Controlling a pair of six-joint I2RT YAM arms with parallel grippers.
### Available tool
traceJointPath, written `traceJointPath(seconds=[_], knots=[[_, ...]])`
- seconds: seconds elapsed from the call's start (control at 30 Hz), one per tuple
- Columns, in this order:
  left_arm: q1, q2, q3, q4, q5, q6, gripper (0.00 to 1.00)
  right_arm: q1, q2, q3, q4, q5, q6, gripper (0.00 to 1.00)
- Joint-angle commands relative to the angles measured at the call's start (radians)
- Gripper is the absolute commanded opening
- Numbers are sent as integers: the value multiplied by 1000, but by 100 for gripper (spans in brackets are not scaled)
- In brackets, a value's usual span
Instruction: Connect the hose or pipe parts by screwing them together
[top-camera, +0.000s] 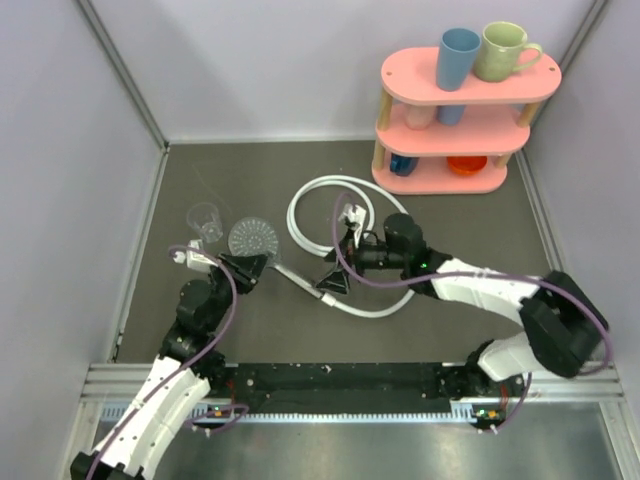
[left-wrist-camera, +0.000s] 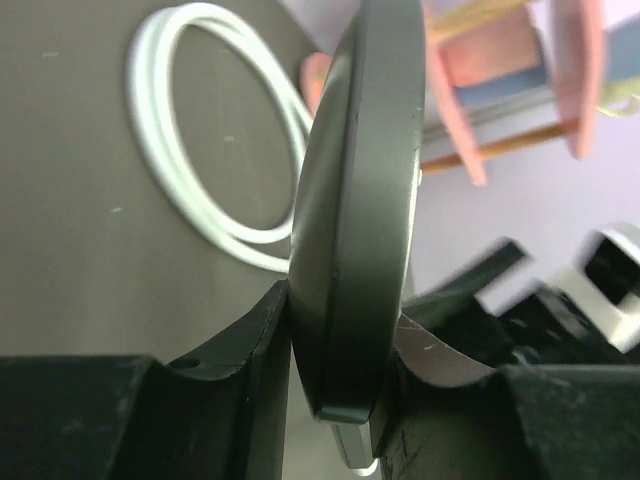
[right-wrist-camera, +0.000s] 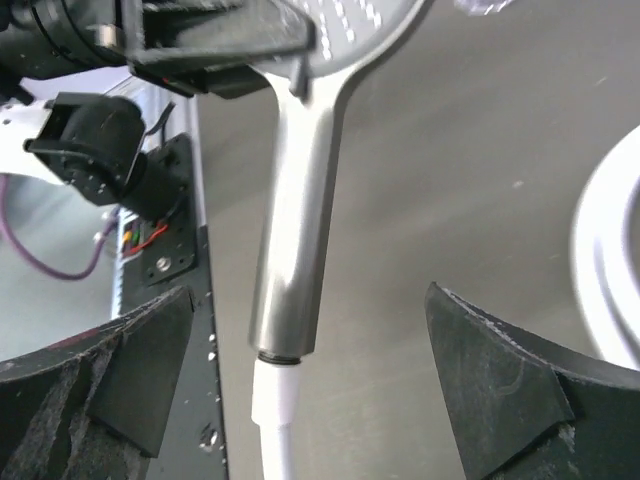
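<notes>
On my left wrist view the shower head (left-wrist-camera: 360, 200) shows edge-on, so its perforated face is hidden, its top runs off the picture, and the pink shelf (left-wrist-camera: 500, 70) behind is blurred. On the right wrist view the hose (right-wrist-camera: 275, 430) leaves the bottom edge. From above, the right fingers (top-camera: 330, 284) cover the joint.

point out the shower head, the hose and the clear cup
shower head (top-camera: 251, 236), top view, middle of its round perforated face
hose (right-wrist-camera: 275, 392), right wrist view, its white end just below the handle
cup (top-camera: 206, 221), top view, its clear side wall
</notes>
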Motion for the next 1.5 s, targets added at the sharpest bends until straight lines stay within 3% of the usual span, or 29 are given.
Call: traceJointPath(seconds=[0.0,0.17,0.4,0.73,0.87,0.97,1.07,1.1,1.17,1.33,1.37,1.47], knots=[[-6,32,200,-387,-162,-73,0,68,-169,-32,-82,330,-170,99],[-6,154,405,-732,-265,-128,0,251,-253,-17,-219,685,-408,98],[-6,349,605,-1002,-282,-242,0,489,-246,1,-263,1021,-684,94],[-6,402,705,-1108,-265,-348,0,648,-26,63,-181,1251,-782,86],[-6,391,702,-1113,-247,-357,0,687,61,72,-80,1346,-830,72],[-4,374,686,-1119,-226,-374,0,691,87,84,-5,1368,-851,55],[-6,347,650,-1107,-183,-383,0,691,113,95,59,1368,-850,29],[-6,340,622,-1080,-167,-379,0,690,122,101,75,1370,-847,11],[-6,317,597,-1050,-172,-341,0,681,119,116,43,1329,-821,0],[-6,215,467,-818,-193,-169,0,587,38,133,-54,1101,-654,0],[-6,158,438,-758,-180,-80,0,563,23,138,-90,1059,-628,0],[-6,13,280,-389,-55,79,0,442,-34,142,-146,781,-508,0]])
